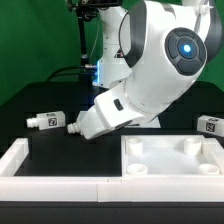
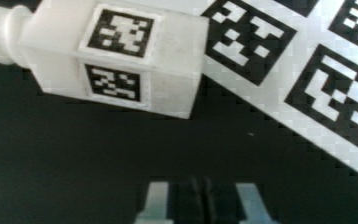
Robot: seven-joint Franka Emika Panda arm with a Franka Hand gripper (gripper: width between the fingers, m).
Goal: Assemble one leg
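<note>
A small stubby white plastic leg (image 1: 45,121) with black-and-white square tags lies on its side on the black table (image 1: 40,95), toward the table edge at the exterior view's left. The white arm leans down over the middle of the table, and its gripper (image 1: 73,129) hangs low, just beside the leg and apart from it.

In the wrist view the leg (image 2: 114,55) fills the area ahead of the gripper (image 2: 197,197), showing two tags on neighbouring faces. The two grey fingers (image 2: 158,205) look pressed together, with their dark pads meeting and nothing between them. Beyond the leg lies the thin flat white marker board (image 2: 282,65), close to it; contact cannot be told.

A second tagged white leg (image 1: 210,125) sits near the table edge at the exterior view's right. A large square white tray-like panel (image 1: 135,168) with round sockets rests at the near corner on that side. A white raised rail (image 1: 18,152) runs along the near edge at the opposite corner.
</note>
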